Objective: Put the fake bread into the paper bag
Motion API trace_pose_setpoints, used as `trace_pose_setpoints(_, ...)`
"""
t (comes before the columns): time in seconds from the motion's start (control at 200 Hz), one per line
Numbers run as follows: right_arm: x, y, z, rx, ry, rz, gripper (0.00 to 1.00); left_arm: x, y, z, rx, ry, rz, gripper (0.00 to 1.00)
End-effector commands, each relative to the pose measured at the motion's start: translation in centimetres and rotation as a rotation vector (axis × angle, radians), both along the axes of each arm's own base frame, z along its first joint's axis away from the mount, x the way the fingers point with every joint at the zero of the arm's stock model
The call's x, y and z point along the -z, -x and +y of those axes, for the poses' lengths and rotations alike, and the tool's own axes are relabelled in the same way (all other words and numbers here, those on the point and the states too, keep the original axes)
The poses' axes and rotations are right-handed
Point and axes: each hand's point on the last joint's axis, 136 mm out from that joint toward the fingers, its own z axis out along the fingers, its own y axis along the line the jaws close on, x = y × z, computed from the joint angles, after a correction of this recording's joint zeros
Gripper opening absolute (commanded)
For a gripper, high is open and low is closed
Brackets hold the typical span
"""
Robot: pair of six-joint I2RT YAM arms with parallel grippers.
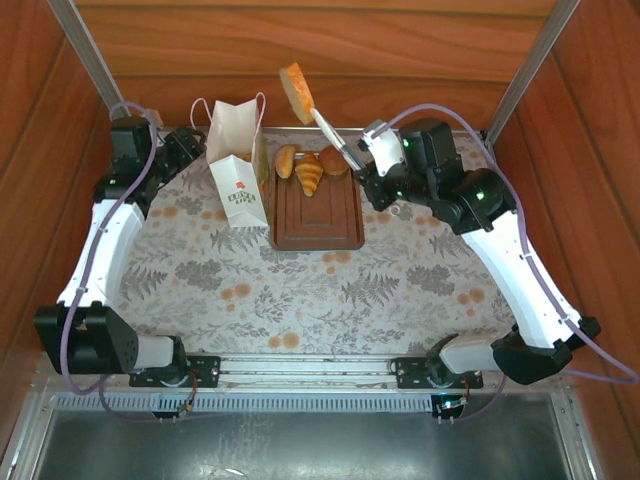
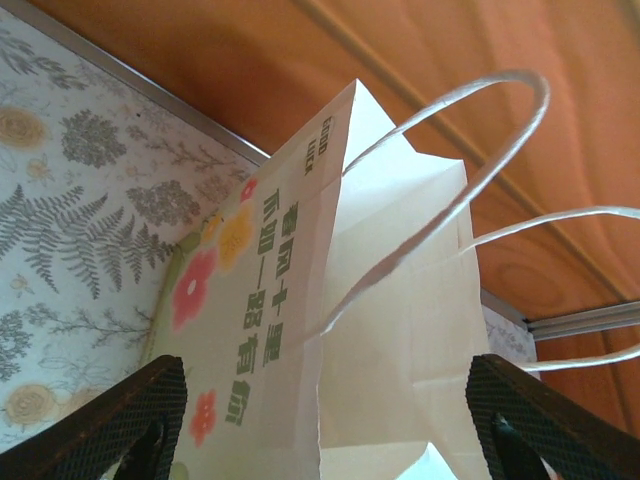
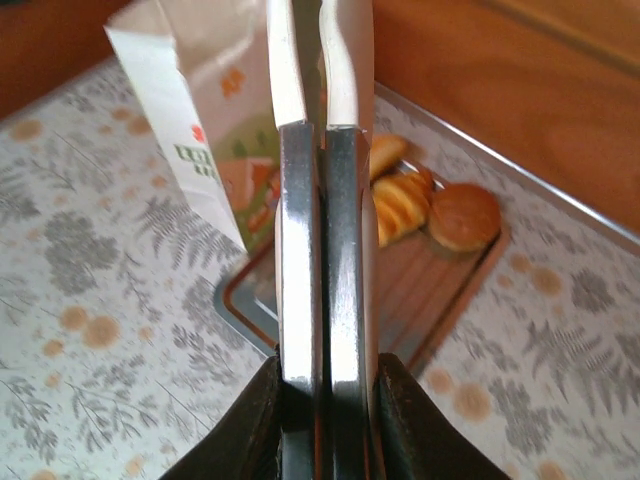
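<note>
**Slice up in the tongs, bag between the left fingers**

The right gripper (image 1: pixel 360 162) is clamped hard on the near end of the tongs (image 1: pixel 335 138). From its wrist you can see the black fingers (image 3: pixel 262 420) pinching the steel from both sides, the two metal arms squeezed almost flat against each other. At the far tip of the tongs sits a slice (image 1: pixel 296 92) of orange-tan bread. It is held up in the air in front of the wooden back wall (image 1: pixel 400 50), and from above it looks a little to the right of the bag's mouth, not over it.

The bag (image 1: pixel 238 165) stands upright on the flowered table (image 1: pixel 300 290), mouth open, right beside the left edge of the tray (image 1: pixel 320 225). I cannot tell whether the two touch.

The left gripper (image 1: pixel 192 147) is at the bag's far left side. Seen from that wrist, its two fingers (image 2: pixel 120 420) stand well apart with the top of the bag between them. The paper there is not crumpled or pinched, and I cannot tell whether either pad touches it.

At the tray's far end lie three more pieces, close together: a roll (image 1: pixel 286 160) nearest the bag, a croissant (image 1: pixel 309 176) in the middle and a brown bun (image 1: pixel 334 160) on the right, just under the tongs.
</note>
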Motion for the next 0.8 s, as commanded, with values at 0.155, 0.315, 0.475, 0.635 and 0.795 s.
trace_pose_setpoints(0.155,-2.7,-1.2,6.3,-0.089,-0.176,0.01,0.04,0.5,-2.4,-1.4,0.063,0.035,-0.006,0.65)
trace_pose_setpoints(0.315,-1.4,-2.3,9.4,-0.103,-0.187,0.064,0.03,1.7,-3.1,-1.1,0.045,0.033,0.011,0.61)
trace_pose_setpoints(0.475,1.4,-3.6,11.7,-0.095,-0.144,0.129,0.03,2.5,-3.5,-1.1,0.041,0.031,0.019,0.55)
trace_pose_setpoints(0.635,4.0,-4.5,13.0,-0.075,-0.105,0.193,0.03,3.4,-3.7,-1.1,0.044,0.035,0.034,0.47)
trace_pose_setpoints(0.795,6.6,-5.0,13.5,-0.062,-0.058,0.253,0.04,3.6,-4.1,-1.4,0.056,0.051,0.037,0.37)
